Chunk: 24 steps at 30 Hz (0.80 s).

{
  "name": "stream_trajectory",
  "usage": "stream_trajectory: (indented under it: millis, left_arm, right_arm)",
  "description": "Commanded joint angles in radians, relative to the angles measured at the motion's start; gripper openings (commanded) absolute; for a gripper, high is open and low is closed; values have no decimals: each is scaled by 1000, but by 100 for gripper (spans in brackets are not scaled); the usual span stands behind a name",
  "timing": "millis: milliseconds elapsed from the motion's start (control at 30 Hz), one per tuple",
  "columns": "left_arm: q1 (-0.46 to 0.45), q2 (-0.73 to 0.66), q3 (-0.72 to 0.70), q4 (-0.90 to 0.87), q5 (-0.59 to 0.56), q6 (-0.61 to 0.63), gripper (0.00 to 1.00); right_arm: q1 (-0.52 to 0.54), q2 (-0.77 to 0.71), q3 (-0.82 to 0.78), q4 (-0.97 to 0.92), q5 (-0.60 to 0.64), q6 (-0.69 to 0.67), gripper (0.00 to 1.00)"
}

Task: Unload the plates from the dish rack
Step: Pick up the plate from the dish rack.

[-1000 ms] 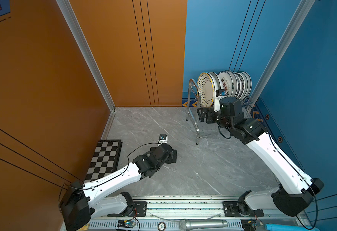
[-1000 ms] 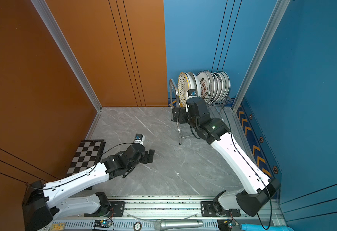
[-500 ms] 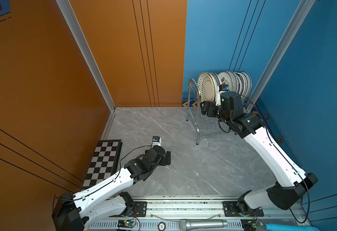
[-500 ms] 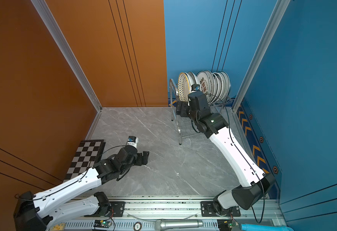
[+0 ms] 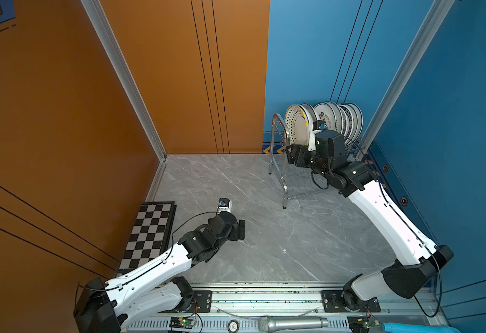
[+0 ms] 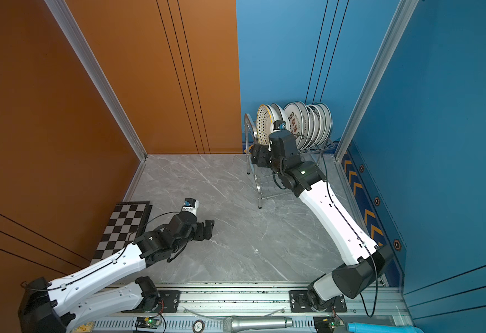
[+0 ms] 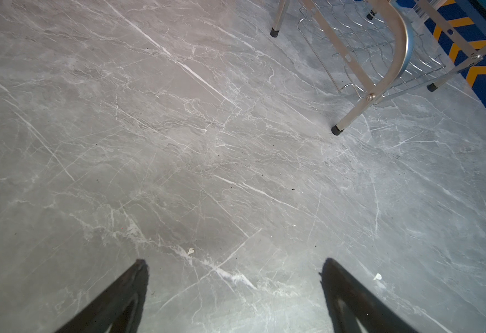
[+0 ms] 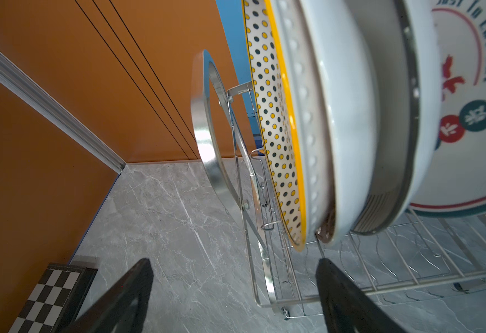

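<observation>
Right end effector (image 8: 234, 261) gapes wide beside yellow-dotted plate (image 8: 267, 101); off-centre closure could pinch neighbouring white plate (image 8: 342, 115) or snag dish rack (image 8: 203, 138).

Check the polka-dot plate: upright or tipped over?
Upright: the polka-dot plate stands on edge on the upper shelf of the dish rack.

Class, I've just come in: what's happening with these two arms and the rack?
The right gripper, jaws open and empty, is up at the rack by the dotted plate. The plates all stand in its top tier; none is out. The left gripper hangs open over the table, near the chequered board.
</observation>
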Motion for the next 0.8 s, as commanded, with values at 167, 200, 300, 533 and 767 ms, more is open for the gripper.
stream_trajectory:
  millis: [167, 200, 300, 533, 767]
  left_arm:
    - [20, -17, -24, 18, 26, 20, 95]
    - [21, -18, -24, 19, 28, 20, 95]
    - [22, -22, -30, 19, 29, 22, 95]
    - [26, -32, -41, 28, 38, 26, 95]
    - [28, -32, -45, 39, 44, 27, 95]
  right_arm:
    - [11, 22, 51, 35, 25, 2, 86]
    - [10, 24, 50, 37, 27, 0, 86]
    - [10, 35, 57, 37, 45, -4, 85]
    - [19, 59, 60, 36, 129, -39, 83]
    - [51, 96, 104, 37, 283, -102, 82]
